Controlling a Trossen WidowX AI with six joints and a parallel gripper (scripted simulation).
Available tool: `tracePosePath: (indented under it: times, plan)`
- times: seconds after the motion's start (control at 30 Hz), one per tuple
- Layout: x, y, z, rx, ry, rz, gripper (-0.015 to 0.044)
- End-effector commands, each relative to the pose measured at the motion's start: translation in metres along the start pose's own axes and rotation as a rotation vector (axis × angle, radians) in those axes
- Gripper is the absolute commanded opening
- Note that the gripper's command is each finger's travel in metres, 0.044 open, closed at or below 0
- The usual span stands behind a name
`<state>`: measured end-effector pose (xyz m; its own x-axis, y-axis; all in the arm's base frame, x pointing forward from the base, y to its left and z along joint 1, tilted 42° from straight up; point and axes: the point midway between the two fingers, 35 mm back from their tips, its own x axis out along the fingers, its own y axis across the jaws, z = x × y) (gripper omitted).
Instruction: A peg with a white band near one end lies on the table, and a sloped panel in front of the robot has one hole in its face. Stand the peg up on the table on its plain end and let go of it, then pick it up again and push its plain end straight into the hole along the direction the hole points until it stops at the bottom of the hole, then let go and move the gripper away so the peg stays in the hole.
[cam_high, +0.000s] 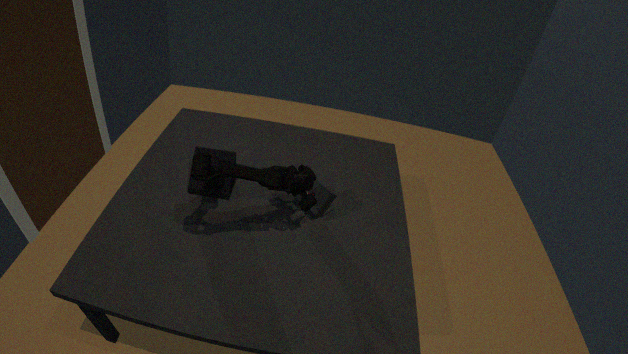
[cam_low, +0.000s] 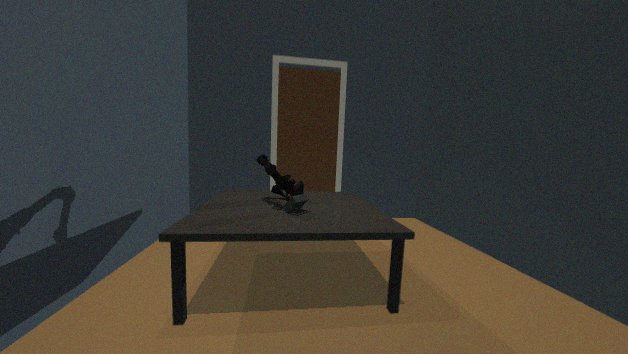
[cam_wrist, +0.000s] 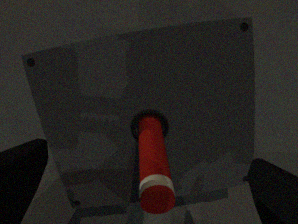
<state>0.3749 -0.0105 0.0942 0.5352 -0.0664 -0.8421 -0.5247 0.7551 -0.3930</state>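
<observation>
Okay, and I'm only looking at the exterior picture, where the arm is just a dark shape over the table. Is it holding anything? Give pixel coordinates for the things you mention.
Observer: No. In the wrist view the gripper (cam_low: 295, 199) (cam_wrist: 152, 160) is open, its fingers wide to either side of a red peg (cam_wrist: 154, 157).

Visitor: So where is that peg?

Observer: Its far end is in the hole (cam_wrist: 134, 127) of the dark panel (cam_high: 326, 202) (cam_low: 296, 205) (cam_wrist: 200, 90).

Visitor: Which end sticks out?

Observer: The one with the white band (cam_wrist: 155, 181). I can't tell whether the peg has reached the bottom.

peg's inserted end (cam_wrist: 151, 122) hidden (inside the hole), fingertips cropped
</observation>
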Motion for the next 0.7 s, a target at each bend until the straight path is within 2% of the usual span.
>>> tracePosePath:
  times: [0.0, 0.67]
  plan:
    - [-0.009, -0.002, 0.002, 0.005, -0.005, -0.006, 0.0440]
    - [-0.044, -0.002, 0.003, 0.002, -0.001, 0.000, 0.0440]
